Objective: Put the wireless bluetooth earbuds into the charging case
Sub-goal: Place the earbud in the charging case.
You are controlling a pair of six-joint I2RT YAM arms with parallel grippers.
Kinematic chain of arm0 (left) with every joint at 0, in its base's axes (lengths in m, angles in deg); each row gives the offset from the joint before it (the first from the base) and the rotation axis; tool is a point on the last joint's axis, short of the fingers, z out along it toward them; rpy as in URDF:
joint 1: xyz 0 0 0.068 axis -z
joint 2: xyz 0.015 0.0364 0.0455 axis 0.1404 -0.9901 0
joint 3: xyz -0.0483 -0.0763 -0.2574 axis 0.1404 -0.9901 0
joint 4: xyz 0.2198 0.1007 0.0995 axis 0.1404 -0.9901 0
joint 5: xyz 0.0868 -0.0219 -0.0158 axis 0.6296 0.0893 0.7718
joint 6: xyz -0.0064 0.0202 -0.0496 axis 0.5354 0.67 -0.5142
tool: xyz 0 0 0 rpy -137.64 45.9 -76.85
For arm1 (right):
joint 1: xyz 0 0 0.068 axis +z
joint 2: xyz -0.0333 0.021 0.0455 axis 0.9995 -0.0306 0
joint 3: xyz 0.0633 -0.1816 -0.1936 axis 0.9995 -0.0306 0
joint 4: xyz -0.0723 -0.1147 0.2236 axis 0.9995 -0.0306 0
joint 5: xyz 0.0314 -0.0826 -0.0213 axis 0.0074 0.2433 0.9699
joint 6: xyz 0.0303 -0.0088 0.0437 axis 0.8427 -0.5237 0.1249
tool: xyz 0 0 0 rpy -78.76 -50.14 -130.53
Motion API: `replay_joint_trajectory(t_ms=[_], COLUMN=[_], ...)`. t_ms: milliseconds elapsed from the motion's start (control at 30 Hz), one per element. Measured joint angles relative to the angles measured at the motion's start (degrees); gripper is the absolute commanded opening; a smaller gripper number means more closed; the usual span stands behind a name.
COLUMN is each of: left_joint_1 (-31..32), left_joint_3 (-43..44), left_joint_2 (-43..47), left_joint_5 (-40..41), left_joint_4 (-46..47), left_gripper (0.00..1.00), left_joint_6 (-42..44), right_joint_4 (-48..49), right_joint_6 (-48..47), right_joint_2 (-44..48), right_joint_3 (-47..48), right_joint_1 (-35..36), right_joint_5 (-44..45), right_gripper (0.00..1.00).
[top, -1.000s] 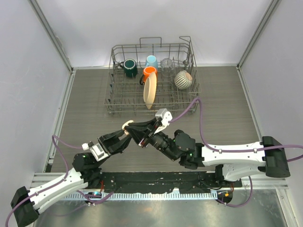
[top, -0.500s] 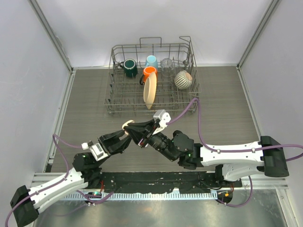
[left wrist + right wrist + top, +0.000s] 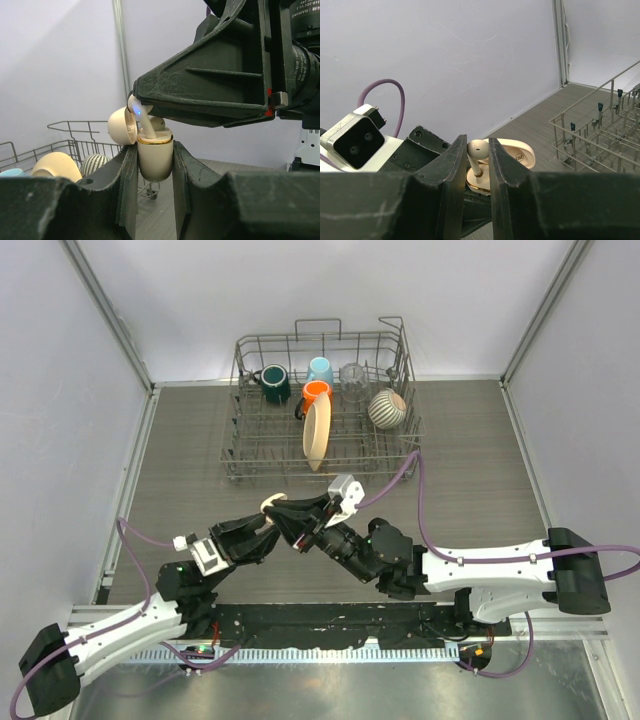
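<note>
Left wrist view: left gripper clamps cream glossy clamshell charging case, lid open. Right gripper pinches small white stemmed earbud, stem tip inside case.

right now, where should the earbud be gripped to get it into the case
Grip the earbud by its rounded head, coming from above the charging case. Its stem points down into the socket and needs clearance; the open lid blocks the hinge side.
</note>
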Motion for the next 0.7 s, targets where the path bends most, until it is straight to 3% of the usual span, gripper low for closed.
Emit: replay_joint_trajectory(t_ms=[700], left_joint_1=[0.0], left_joint_3=[0.0], left_joint_2=[-1.9], left_joint_5=[0.9], left_joint_4=[2.1], left_gripper=[0.00], left_joint_6=[-2.6], right_joint_4=[2.3], right_joint_6=[-6.8], right_joint_2=[0.0], right_joint_3=[-1.5], right_joint_1=[1.0], right_joint_5=[1.4], right_gripper=[0.01])
